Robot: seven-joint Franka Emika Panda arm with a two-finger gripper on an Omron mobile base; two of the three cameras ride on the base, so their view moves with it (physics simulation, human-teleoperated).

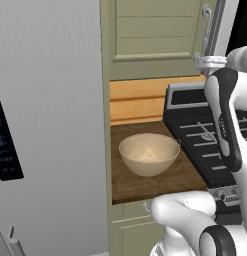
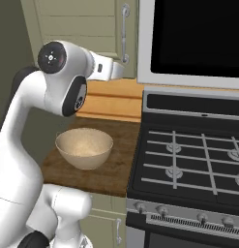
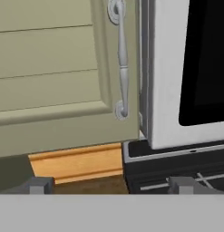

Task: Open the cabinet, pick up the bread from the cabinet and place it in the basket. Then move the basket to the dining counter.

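Cabinet [image 3: 54, 68] handle [image 3: 121, 59] lies just beyond open end effector [image 3: 111, 185].

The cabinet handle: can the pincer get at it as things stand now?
Probably yes. In the hand view the pincer looks open and faces the closed cabinet; its silver handle lies ahead and above, with nothing between. The basket sits lower on the worktop, out of the way.
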